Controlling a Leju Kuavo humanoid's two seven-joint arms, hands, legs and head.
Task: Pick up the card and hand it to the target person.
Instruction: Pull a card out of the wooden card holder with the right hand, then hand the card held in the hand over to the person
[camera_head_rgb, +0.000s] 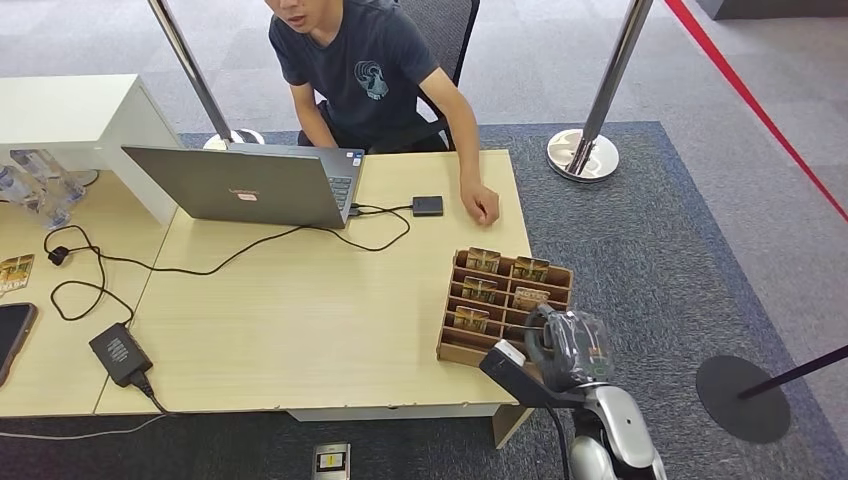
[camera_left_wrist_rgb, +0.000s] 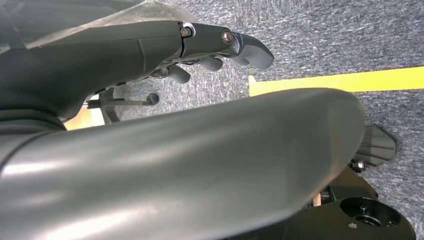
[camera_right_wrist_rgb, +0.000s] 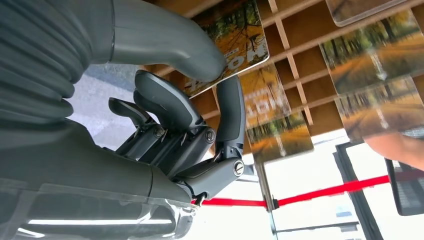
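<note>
— Card (camera_right_wrist_rgb: 235, 40) status?

— Pinched between my right hand's (camera_right_wrist_rgb: 200, 120) thumb and one finger, at the wooden rack (camera_head_rgb: 500, 310) on the table's (camera_head_rgb: 300, 320) corner, other cards beside it in their slots.

— And the person (camera_head_rgb: 370, 70)?

— Seated across the table, one hand resting near the rack.

— Your left hand (camera_left_wrist_rgb: 220, 47)?

— Hung over carpet, fingers held out open and empty.
</note>
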